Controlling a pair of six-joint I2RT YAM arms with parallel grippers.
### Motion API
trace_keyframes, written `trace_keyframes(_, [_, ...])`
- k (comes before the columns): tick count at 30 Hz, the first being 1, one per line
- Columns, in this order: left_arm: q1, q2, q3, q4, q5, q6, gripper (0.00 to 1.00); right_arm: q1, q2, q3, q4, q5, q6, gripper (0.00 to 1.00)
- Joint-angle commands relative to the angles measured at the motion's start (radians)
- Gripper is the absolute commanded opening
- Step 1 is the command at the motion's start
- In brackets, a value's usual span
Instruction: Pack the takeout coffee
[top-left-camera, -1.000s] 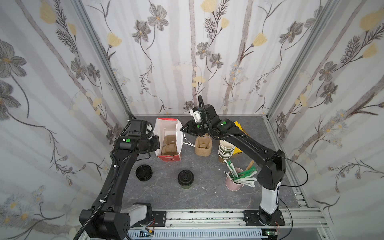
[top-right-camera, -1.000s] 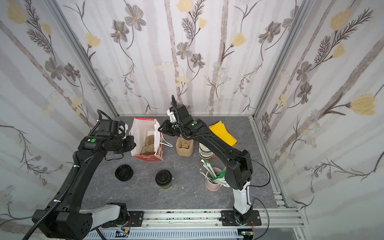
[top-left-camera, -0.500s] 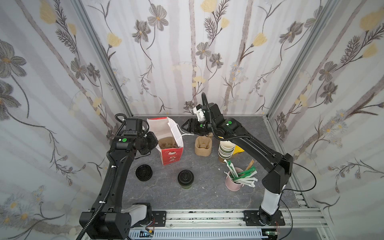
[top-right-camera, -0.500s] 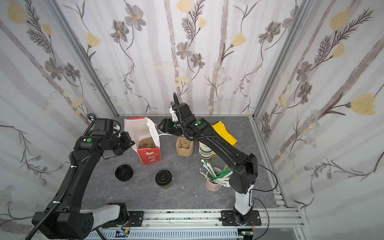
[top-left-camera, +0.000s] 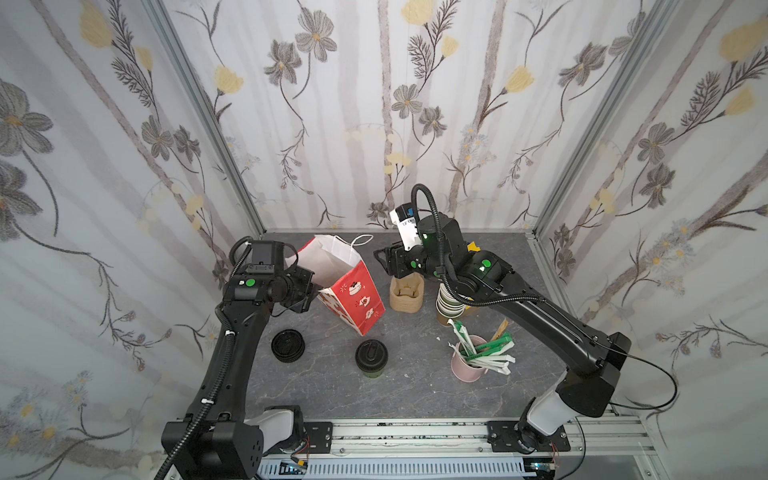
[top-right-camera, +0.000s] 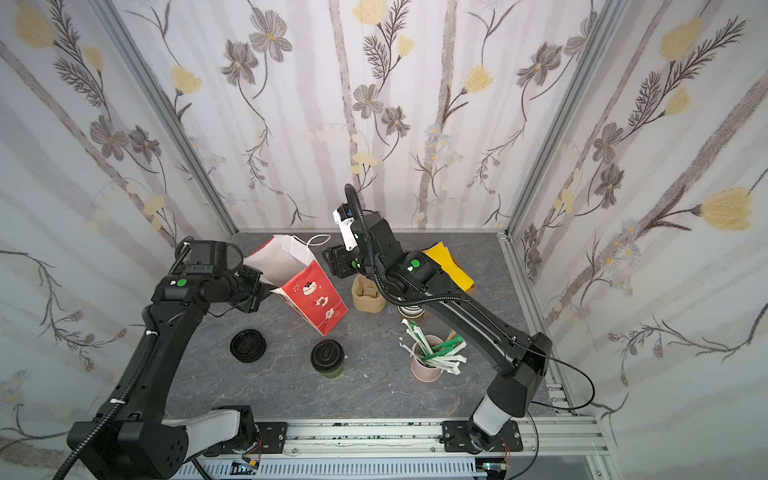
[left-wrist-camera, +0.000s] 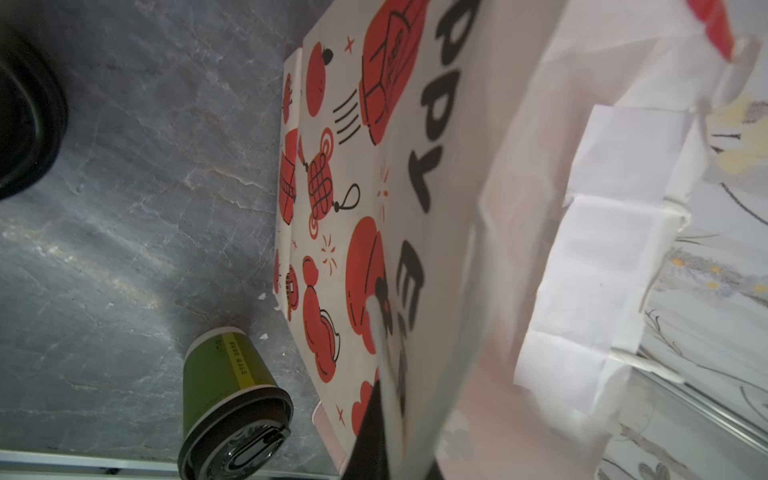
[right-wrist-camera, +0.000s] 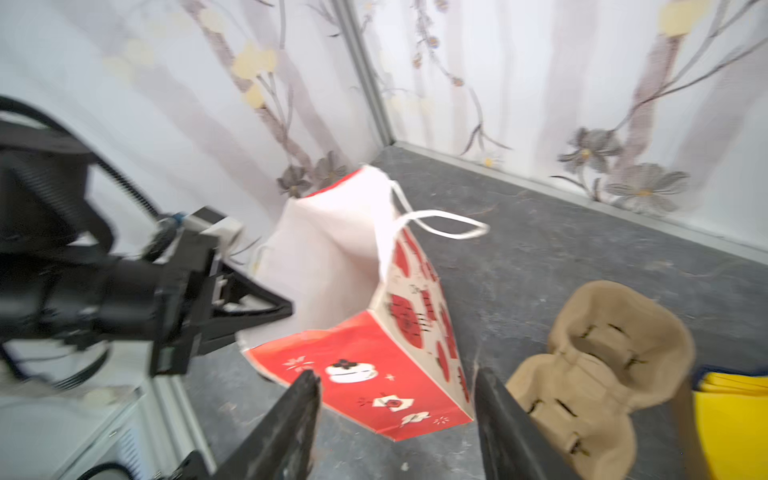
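Observation:
The takeout coffee (top-left-camera: 371, 357) (top-right-camera: 327, 358), a green cup with a black sip lid, stands upright on the table in front of a red and white paper bag (top-left-camera: 353, 291) (top-right-camera: 311, 291). The bag leans steeply, with its mouth turned to the back left. My left gripper (top-left-camera: 311, 290) (top-right-camera: 265, 289) is shut on the bag's rim. In the left wrist view the bag's printed wall (left-wrist-camera: 374, 166) runs down the middle of the frame and the coffee (left-wrist-camera: 232, 395) stands beside its base. My right gripper (right-wrist-camera: 397, 399) (top-left-camera: 380, 259) hangs open just right of the bag (right-wrist-camera: 361, 291), touching nothing.
A brown pulp cup carrier (top-left-camera: 406, 293) sits right of the bag. To its right are a stack of lidless cups (top-left-camera: 449, 303) and yellow paper (top-right-camera: 449, 266). A pink cup of wrapped straws (top-left-camera: 469, 365) stands front right. Black lids (top-left-camera: 287, 346) lie front left.
My left gripper has turned and tilted the bag. My right gripper has opened, let go of the bag and drawn back to the right.

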Motion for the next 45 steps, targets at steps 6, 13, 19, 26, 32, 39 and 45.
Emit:
trace_keyframes(6, [-0.001,-0.084,0.003,0.228,0.013,-0.616,0.0,0.009,-0.088,-0.136,0.181,0.15,0.116,0.58])
trace_keyframes(13, [-0.063,-0.119,-0.049,0.233,-0.055,-0.765,0.0,0.007,-0.145,-0.23,0.267,0.206,0.126,0.58])
trace_keyframes(19, [-0.079,-0.095,-0.02,0.255,-0.095,-0.71,0.0,0.009,-0.149,-0.232,0.264,0.219,0.143,0.58])
trace_keyframes(26, [-0.02,-0.107,-0.017,0.255,-0.098,-0.7,0.0,0.009,-0.151,-0.241,0.269,0.228,0.154,0.58])
trace_keyframes(32, [-0.063,-0.065,0.053,0.239,-0.138,-0.507,0.0,0.007,-0.15,-0.246,0.28,0.228,0.159,0.57])
trace_keyframes(39, [-0.15,-0.028,0.024,0.235,-0.193,-0.34,0.0,0.007,-0.145,-0.242,0.292,0.225,0.159,0.58])
trace_keyframes(45, [-0.151,-0.008,0.011,0.173,-0.216,-0.13,0.0,0.007,-0.147,-0.248,0.285,0.231,0.165,0.57])
